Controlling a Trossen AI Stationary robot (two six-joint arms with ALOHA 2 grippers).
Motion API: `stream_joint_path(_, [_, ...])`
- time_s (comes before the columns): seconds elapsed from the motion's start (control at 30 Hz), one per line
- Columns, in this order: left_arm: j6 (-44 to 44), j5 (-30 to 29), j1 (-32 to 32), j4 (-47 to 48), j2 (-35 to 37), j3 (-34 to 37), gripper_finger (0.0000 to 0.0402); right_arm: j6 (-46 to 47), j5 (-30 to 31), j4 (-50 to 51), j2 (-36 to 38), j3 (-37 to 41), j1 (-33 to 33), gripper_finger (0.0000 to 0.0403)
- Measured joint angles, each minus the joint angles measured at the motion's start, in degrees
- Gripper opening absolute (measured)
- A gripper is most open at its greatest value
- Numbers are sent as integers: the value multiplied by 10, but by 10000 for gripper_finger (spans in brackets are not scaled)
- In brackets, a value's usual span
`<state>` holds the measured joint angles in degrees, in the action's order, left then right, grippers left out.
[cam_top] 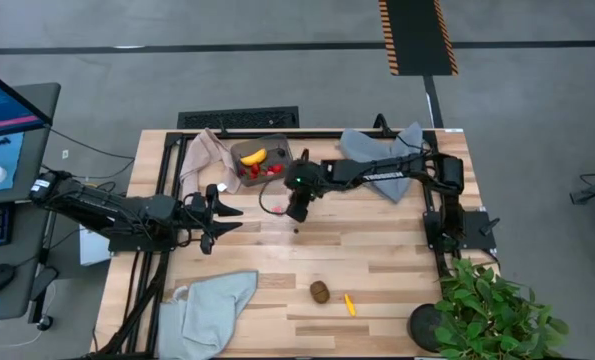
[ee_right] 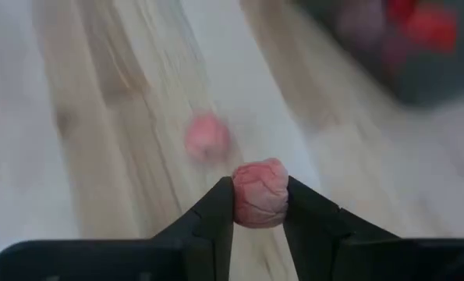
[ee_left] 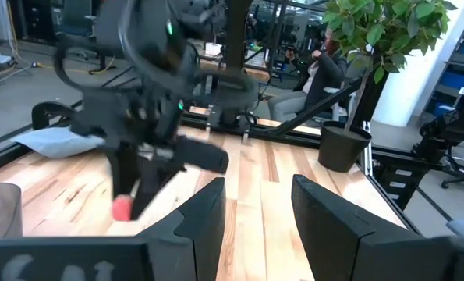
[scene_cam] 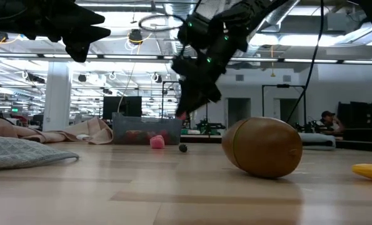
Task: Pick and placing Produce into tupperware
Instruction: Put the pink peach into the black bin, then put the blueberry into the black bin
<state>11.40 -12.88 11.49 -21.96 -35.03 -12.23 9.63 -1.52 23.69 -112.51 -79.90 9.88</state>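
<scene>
The right gripper pinches a pinkish berry just above the table, with the tupperware close by at about eleven o'clock from it. Lift straight, clear the tub's rim, then release low (a second pink berry lies just beside). The left gripper waits at nine o'clock, fingers spread.

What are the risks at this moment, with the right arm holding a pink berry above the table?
1. The right gripper pinches the pink berry only at its fingers' tips; the round berry may slip out on the way to the tupperware.
2. A second pink berry lies just below; a drop could knock it away.
3. The left gripper waits nearby, so the arms might collide.
</scene>
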Motion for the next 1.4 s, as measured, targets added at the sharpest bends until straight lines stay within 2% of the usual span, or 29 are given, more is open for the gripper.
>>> stream_joint_path(0.33, [0,0,0,0,0,0,139,-26,-7,-2,0,-94,39,130])
stream_joint_path(0.5, [0,0,0,-1,0,0,139,-4,-83,-15,-6,-132,86,132])
stream_joint_path(0.6, [-1,0,0,-8,0,0,139,14,-130,-11,-31,-162,114,132])
stream_joint_path(0.73, [-2,0,0,-10,0,0,139,19,-140,0,-73,-219,142,131])
stream_joint_path(0.87, [-4,0,0,-9,0,0,139,24,-179,36,-125,-276,159,135])
stream_joint_path(1.0, [-4,0,0,-9,0,0,139,22,-180,68,-166,-328,165,143])
stream_joint_path(1.13, [-3,2,0,-5,0,0,139,24,-180,78,-195,-362,171,167])
stream_joint_path(1.4, [2,2,0,-4,0,0,139,22,-180,87,-198,-376,176,260])
